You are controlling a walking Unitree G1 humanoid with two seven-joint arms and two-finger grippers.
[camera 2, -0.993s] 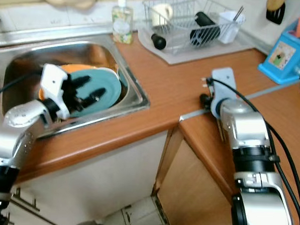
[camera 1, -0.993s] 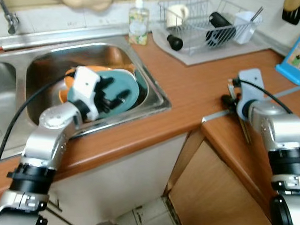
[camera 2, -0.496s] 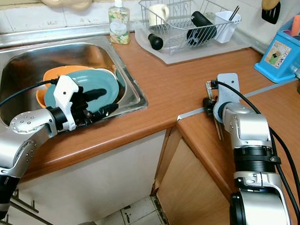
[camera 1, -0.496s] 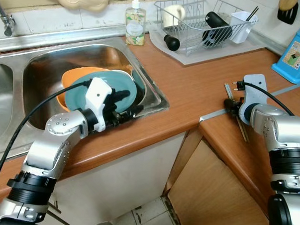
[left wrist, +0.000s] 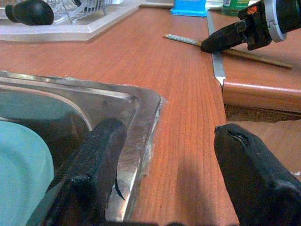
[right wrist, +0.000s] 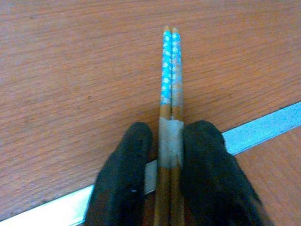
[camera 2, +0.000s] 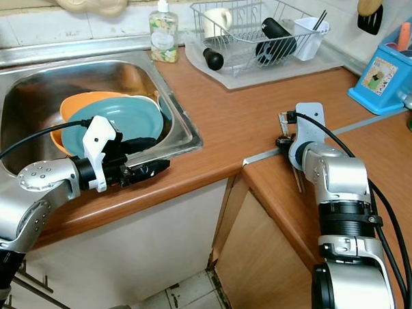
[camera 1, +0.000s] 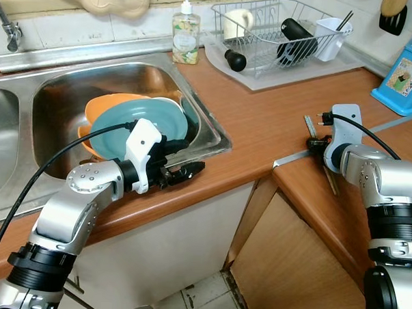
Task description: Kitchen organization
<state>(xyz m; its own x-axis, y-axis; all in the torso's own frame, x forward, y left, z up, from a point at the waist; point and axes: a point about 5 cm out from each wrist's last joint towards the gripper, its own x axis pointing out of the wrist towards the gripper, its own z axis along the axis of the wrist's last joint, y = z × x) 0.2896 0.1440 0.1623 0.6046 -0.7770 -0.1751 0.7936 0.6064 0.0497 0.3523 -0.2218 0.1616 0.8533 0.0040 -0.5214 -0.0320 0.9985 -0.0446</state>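
Observation:
A teal plate (camera 1: 142, 124) leans on an orange bowl (camera 1: 98, 112) inside the steel sink (camera 1: 217, 138). My left gripper (camera 1: 185, 168) is open and holds nothing. It straddles the sink's front right corner, one finger (left wrist: 94, 179) over the basin side and the other over the wooden counter. Across the counter my right gripper (camera 1: 317, 142) is shut on a taped pair of wooden chopsticks (right wrist: 169, 84) with blue patterned tips. The chopsticks lie low over the metal joint strip (right wrist: 263, 127) of the counter.
A wire dish rack (camera 1: 280, 28) with a mug, a black bottle and a white cup stands at the back on a grey mat. A soap bottle (camera 1: 186, 37) sits behind the sink, a blue utensil holder (camera 1: 407, 81) at the far right. Cabinet fronts drop below the counter corner.
My left gripper has pulled back from the teal plate in the sink to the sink's front right rim, still open. The right gripper has kept its hold on the chopsticks.

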